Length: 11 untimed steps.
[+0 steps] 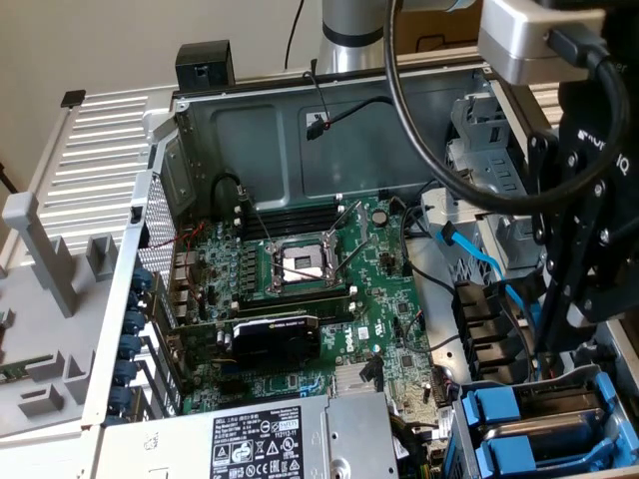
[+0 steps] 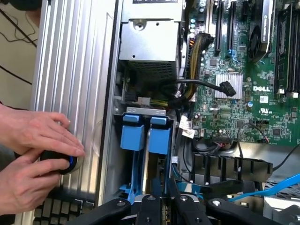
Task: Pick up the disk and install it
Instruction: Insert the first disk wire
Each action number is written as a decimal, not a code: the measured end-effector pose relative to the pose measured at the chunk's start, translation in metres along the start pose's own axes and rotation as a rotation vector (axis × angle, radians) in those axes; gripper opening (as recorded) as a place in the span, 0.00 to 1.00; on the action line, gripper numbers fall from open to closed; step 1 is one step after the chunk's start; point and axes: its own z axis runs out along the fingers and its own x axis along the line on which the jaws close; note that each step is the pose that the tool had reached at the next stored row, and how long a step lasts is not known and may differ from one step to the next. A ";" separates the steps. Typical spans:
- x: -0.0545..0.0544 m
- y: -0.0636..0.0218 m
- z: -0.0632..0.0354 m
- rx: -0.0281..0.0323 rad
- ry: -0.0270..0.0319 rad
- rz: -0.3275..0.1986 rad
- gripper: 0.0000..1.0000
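Hovering at the exterior view's right over an opened computer case (image 1: 300, 130), the gripper (image 2: 163, 187) lines up with the disk (image 2: 159, 140), seated in the drive bay beside a second blue carrier (image 2: 132, 133). Whether it grips cannot be told. A person's hands (image 2: 33, 154) rest outside the case.

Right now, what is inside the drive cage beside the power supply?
Two blue carriers stand side by side in the drive cage. Their blue fronts and the cage walls cover whatever lies deeper.
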 end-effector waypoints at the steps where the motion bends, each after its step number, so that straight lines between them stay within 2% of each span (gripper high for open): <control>1: 0.000 0.0000 -0.0001 -0.0020 -0.0014 0.012 0.17; 6: 0.000 -0.0001 0.0000 -0.0082 -0.0092 0.052 0.17; 11: -0.001 -0.0031 -0.0004 -0.0107 -0.0107 0.067 0.17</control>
